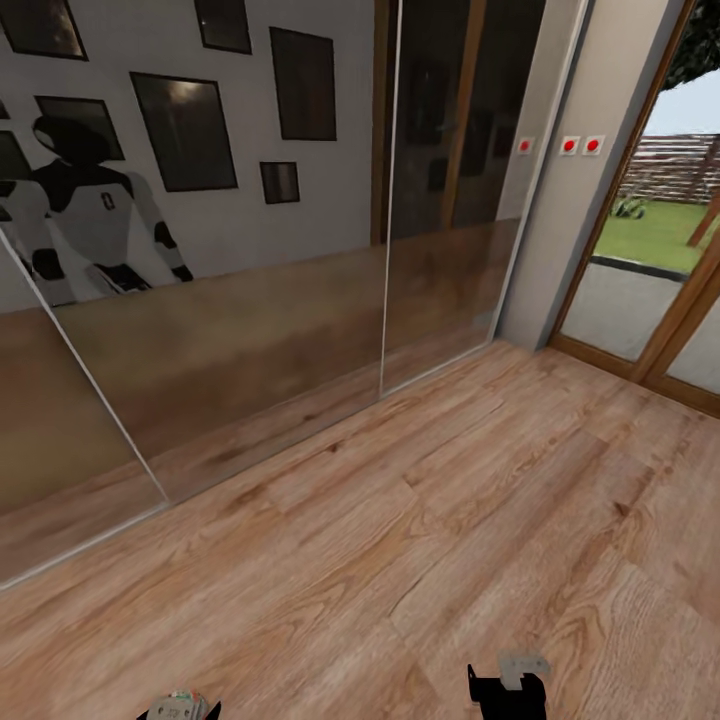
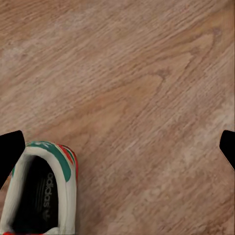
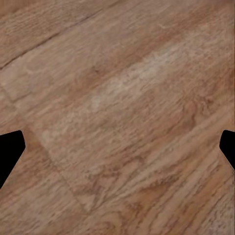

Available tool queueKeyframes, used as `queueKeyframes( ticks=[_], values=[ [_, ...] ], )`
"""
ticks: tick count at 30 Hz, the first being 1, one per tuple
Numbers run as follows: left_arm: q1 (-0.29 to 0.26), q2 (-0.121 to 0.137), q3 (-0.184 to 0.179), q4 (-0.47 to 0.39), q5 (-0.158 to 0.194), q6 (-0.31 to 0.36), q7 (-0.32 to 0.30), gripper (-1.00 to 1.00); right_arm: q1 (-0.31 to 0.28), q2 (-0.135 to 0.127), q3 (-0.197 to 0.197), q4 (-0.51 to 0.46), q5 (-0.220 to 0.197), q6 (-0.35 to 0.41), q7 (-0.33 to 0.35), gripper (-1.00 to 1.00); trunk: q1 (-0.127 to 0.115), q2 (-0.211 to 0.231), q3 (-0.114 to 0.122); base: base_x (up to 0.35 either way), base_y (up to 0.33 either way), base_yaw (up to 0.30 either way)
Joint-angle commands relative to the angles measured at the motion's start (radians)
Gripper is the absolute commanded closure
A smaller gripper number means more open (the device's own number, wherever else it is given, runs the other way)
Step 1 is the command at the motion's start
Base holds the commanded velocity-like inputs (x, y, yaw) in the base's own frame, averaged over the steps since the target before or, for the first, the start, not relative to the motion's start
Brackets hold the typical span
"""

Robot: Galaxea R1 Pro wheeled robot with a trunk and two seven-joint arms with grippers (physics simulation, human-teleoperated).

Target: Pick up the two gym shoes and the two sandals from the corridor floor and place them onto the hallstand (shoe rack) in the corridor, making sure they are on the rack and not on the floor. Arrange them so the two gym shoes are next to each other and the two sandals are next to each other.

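Observation:
One gym shoe, off-white with a green heel patch and red-orange beside it, shows heel-first in the left wrist view on the corridor floor. It sits right beside one black fingertip. My left gripper is open, its fingers far apart with bare planks between them. In the head view a pale bit of that shoe peeks out at the bottom edge by the left gripper. My right gripper is open over bare wood and shows low in the head view. The sandals and the hallstand are out of view.
Mirrored sliding wardrobe doors run along the left and far side, reflecting the robot and framed pictures. A glazed wooden door to a garden stands at the right. Wood-plank floor stretches ahead of me.

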Motion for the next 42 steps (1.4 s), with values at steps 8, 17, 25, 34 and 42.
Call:
queueKeyframes(
  ticks=[8,17,25,34,42],
  values=[
    [-0.001,-0.001,0.009,0.001,-0.006,-0.003,-0.008,-1.00,0.000,0.000,0.003,0.001,0.004,-0.002,-0.006,-1.00,0.000,0.000,-0.001,0.153,0.000,0.000],
    [-0.001,-0.001,0.007,0.001,-0.006,-0.003,-0.008,-1.00,-0.001,0.000,0.003,0.001,0.004,-0.002,-0.006,-1.00,0.000,0.000,-0.001,0.241,0.000,0.000],
    [-0.001,-0.001,0.007,0.001,-0.006,-0.003,-0.008,-1.00,-0.001,0.000,0.003,0.001,0.004,-0.002,-0.006,-1.00,0.000,0.000,-0.001,0.098,0.000,0.000],
    [-0.001,-0.001,0.007,0.001,-0.006,-0.003,-0.008,-1.00,0.000,0.000,0.003,0.001,0.004,-0.002,-0.006,-1.00,0.000,0.000,-0.001,0.014,0.000,0.000],
    [-0.001,-0.001,0.007,0.001,-0.006,-0.003,-0.008,-1.00,-0.001,0.000,0.003,0.001,0.004,-0.002,-0.006,-1.00,0.000,0.000,-0.001,0.011,0.000,0.000]
  ],
)
